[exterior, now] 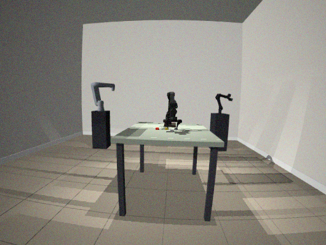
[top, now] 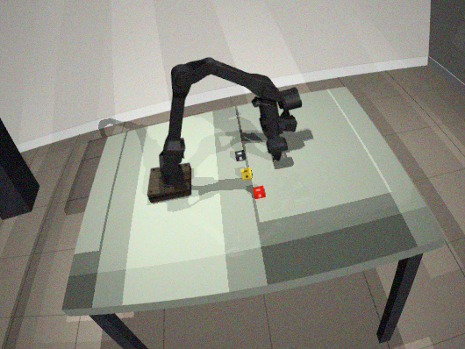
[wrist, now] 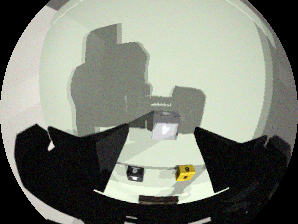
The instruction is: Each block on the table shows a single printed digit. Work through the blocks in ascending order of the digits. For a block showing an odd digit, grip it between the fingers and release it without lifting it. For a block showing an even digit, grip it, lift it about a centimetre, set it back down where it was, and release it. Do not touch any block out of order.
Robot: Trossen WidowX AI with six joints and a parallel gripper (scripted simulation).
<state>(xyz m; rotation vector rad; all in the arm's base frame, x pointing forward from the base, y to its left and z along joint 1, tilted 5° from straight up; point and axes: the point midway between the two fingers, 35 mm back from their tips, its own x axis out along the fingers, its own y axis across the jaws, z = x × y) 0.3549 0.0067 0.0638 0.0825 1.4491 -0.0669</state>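
Pale green surface (top: 333, 175) on dark legs, striped with light and shadow. On it: the arm's brown base plate (top: 170, 184), then a black block (top: 239, 155), a yellow block (top: 246, 174) and a red block (top: 259, 192) in a slanting row, close but apart. Grey block (wrist: 165, 124) further out.

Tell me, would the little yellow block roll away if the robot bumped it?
Probably not. The yellow block looks like a cube with flat faces, resting flat on the table, so a nudge would likely slide it rather than roll it. Being small, it probably shifts easily.
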